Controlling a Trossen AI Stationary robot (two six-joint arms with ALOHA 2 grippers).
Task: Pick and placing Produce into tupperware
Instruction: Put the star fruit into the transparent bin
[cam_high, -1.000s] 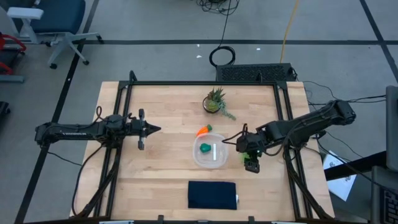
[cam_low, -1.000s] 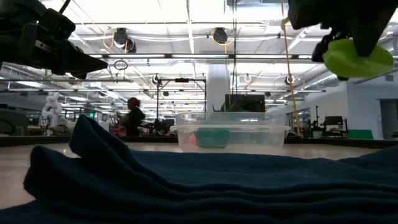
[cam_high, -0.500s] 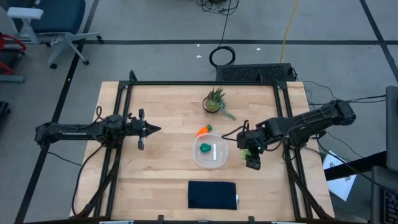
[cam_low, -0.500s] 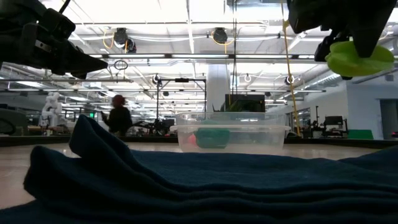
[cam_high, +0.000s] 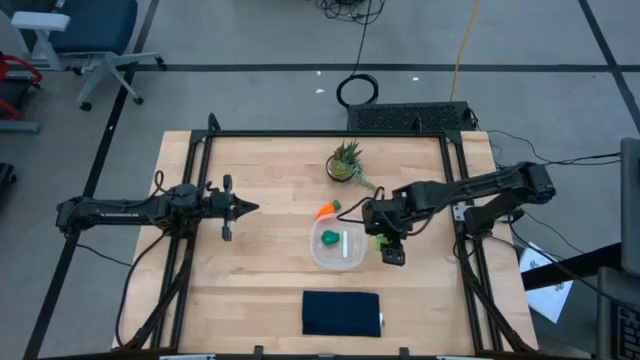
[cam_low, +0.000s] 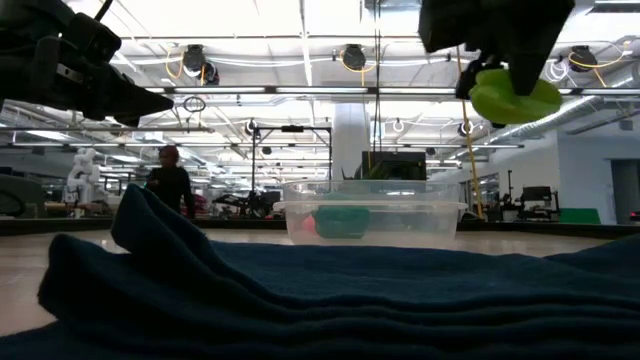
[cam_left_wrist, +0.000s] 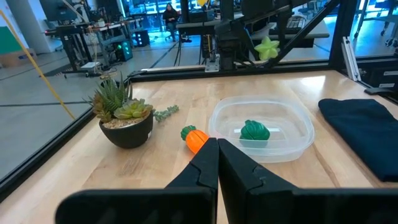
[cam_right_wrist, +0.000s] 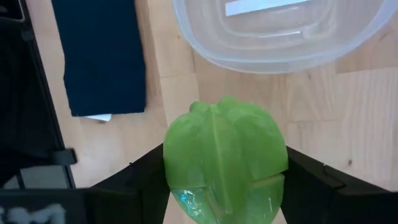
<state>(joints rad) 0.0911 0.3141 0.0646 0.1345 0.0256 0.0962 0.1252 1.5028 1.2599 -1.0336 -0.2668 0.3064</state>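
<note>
Right gripper (cam_right_wrist: 224, 186): clamps the leaf-like piece (cam_right_wrist: 224, 158) aloft just beside the tupperware (cam_high: 338, 247), ready for dropping in.
Left gripper (cam_high: 245, 208): closed, empty, waiting well apart.
Tupperware contents: dark green lump (cam_left_wrist: 254, 130).
Carrot (cam_high: 327, 210): outside, touching the rim.

Two dark, slender, jointed arms trail black cables, each ending in tapered black fingers.

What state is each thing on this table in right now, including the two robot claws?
Right gripper: shut on the leaf piece, raised beside the container.
Leaf piece: held, off the table.
Container: open, no lid, upright.
Dark green lump: lying inside the container.
Carrot: lying on the table, outside the container.
Navy cloth: lying flat on the table.
Potted plant: upright.
Left gripper: shut, empty, off to the side.
</note>
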